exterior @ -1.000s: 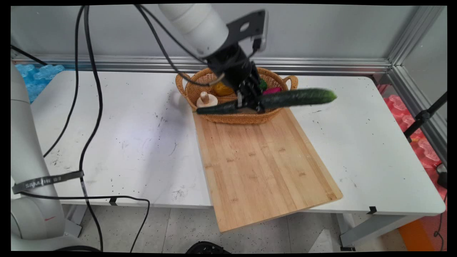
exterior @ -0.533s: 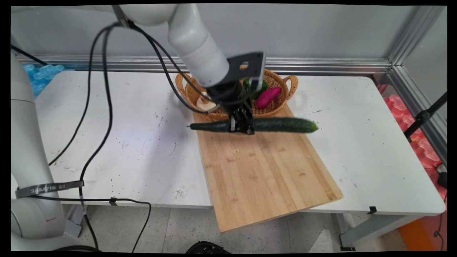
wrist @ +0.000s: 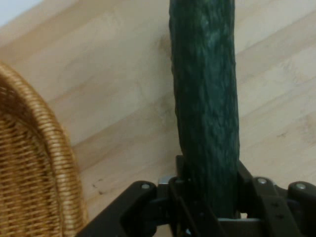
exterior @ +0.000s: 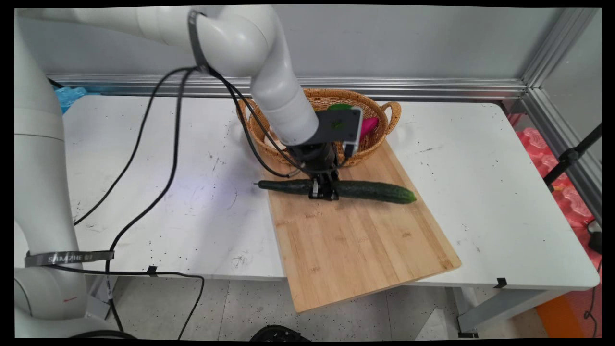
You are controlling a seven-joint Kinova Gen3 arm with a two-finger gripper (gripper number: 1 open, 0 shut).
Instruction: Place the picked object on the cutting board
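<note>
My arm reaches in from ten o'clock and bends straight down, so my tool [exterior: 323,192] points at the cutting board [exterior: 355,230]. It is clamped around the middle of a cucumber [exterior: 370,191] lying crosswise low over the board's far end, the basket [exterior: 379,139] at twelve o'clock.

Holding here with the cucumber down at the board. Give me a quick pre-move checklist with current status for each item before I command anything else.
1. Grip: gripper shut on the cucumber near its middle: ok.
2. Cucumber level, lying crosswise over the cutting board: ok.
3. Cucumber resting on the board: cannot tell; it is very close, contact not visible.
4. Stem end overhangs the board's left edge above the table: not ok if it must lie fully on the board.
5. Clear of the wicker basket: ok, beside it, apart.
6. Cables clear of the board: ok.
</note>
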